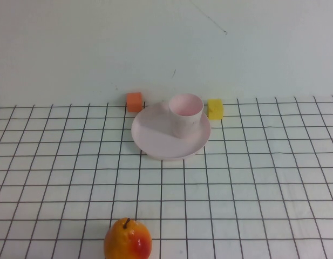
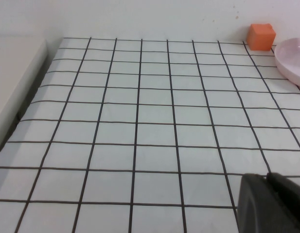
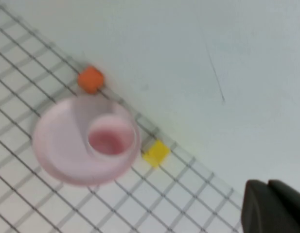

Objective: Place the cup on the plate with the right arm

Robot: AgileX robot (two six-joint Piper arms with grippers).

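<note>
High view: small pale pink handleless cup upright on round pale pink plate; placement looks done to us. Left gripper, right gripper clear; finger state unreadable.
</note>
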